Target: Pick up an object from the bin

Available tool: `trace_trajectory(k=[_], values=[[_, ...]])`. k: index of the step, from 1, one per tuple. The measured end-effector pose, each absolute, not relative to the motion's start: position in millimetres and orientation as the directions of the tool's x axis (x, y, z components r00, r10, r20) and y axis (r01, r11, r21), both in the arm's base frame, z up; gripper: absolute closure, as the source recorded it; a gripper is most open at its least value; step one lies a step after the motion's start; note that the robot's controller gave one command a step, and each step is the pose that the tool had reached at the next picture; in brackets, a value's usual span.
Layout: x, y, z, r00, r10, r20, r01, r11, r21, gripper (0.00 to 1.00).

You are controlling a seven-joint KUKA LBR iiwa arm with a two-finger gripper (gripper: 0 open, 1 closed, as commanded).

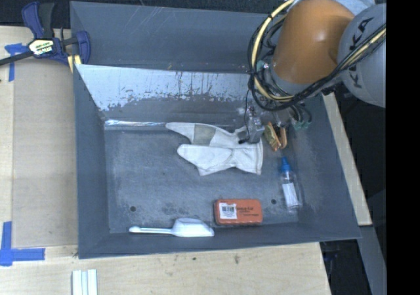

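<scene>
My gripper (252, 131) hangs low over the right end of a crumpled white cloth (216, 153) that lies in the middle of the bin. Its metal tip touches or nearly touches the cloth's upper right edge. Just right of the gripper lies a small brown thing (275, 137), partly hidden. Below that, a small clear bottle with a blue cap (287, 185) lies near the right wall.
An orange block with a white barcode label (237, 212) sits near the front wall. A white plastic scoop (177, 228) lies along the front edge to its left. The arm with its orange cover and cables stands over the back right corner.
</scene>
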State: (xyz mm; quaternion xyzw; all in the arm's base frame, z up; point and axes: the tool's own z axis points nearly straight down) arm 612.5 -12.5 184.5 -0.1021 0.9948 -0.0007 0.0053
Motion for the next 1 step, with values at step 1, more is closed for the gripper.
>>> trace_trajectory(k=[1], values=[[616.3,-48.6,344.5,-0.978,-0.21,-0.013,-0.21,0.978,-0.004,1.0]])
